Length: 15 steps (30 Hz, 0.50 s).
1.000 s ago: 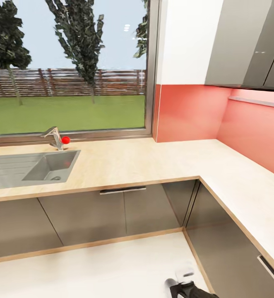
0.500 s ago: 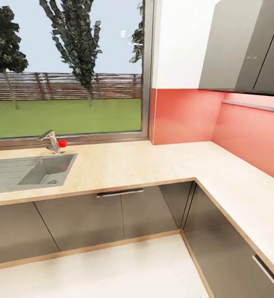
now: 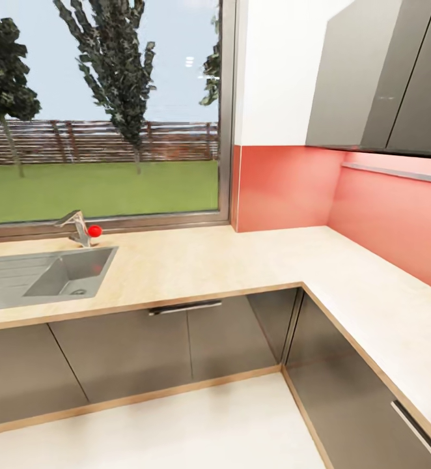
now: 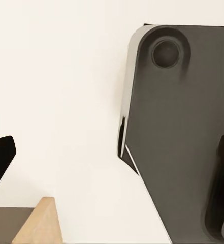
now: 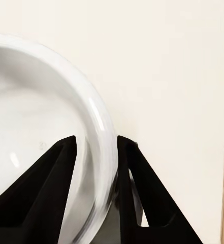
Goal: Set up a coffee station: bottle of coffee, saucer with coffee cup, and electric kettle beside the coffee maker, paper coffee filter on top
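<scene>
The right hand point(image 5: 95, 152) grips the rim of the small flat round white saucer point(image 5: 30, 127): one black finger point(image 5: 40, 188) lies over the inner face of the plate and the other sits just outside the rim, so the hand is narrowed onto that edge, with pale floor beyond it. In the left wrist view a black fingertip point(image 4: 0, 157) shows at the edge of the picture over pale floor, beside a dark grey robot base plate point(image 4: 178, 132); whether the left hand is wide or narrow cannot be told.

In the head view, the long light beige wood-look L-shaped surface point(image 3: 241, 260) runs below a large window point(image 3: 98, 111) and a coral-red backsplash point(image 3: 280, 185). A grey steel sink point(image 3: 66, 273) with a faucet point(image 3: 77, 227) and a red knob point(image 3: 94, 230) is set into it, above grey cabinet fronts point(image 3: 176, 339). A thin grey floating wall shelf point(image 3: 398, 172) hangs under the grey upper cabinets point(image 3: 372, 71).
</scene>
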{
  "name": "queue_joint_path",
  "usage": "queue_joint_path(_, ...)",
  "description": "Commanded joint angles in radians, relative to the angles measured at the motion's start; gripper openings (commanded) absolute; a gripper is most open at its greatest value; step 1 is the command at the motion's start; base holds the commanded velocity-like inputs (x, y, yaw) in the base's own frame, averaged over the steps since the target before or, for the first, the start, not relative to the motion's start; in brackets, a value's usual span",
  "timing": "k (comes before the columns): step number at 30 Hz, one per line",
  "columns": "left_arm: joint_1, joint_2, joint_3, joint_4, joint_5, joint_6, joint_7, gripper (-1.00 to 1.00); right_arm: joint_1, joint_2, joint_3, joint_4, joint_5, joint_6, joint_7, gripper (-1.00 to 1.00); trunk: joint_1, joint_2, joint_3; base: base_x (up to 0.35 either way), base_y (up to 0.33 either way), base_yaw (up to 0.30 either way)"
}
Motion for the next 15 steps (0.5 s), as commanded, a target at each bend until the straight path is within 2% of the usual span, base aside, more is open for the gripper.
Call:
queue_joint_path(1,0.0,-0.004,0.006,-0.003,-0.003,-0.002,0.001,1.0,-0.001,-0.001,0.006,-0.005,-0.007,0.005,-0.008,-1.0,0.0,-0.001,0.0,0.0,0.0,-0.008)
queue_joint_path(4,-0.001,-0.011,0.008,-0.013,0.001,-0.003,0.001,1.0,-0.001,0.0,0.006,-0.006,-0.007,0.005,-0.007,-1.0,0.0,-0.001,0.005,0.0,0.0,-0.003)
queue_joint_path(10,0.0,-0.002,0.005,-0.003,-0.002,-0.003,0.001,1.0,-0.001,0.011,0.006,-0.006,-0.001,0.006,-0.006,-1.0,0.0,-0.001,0.008,0.0,0.0,0.023)
queue_joint_path(15,0.0,-0.011,0.009,-0.009,0.001,-0.003,0.001,1.0,0.001,0.02,0.006,-0.007,0.067,0.005,-0.006,-1.0,0.0,-0.001,0.008,0.0,0.0,0.238)
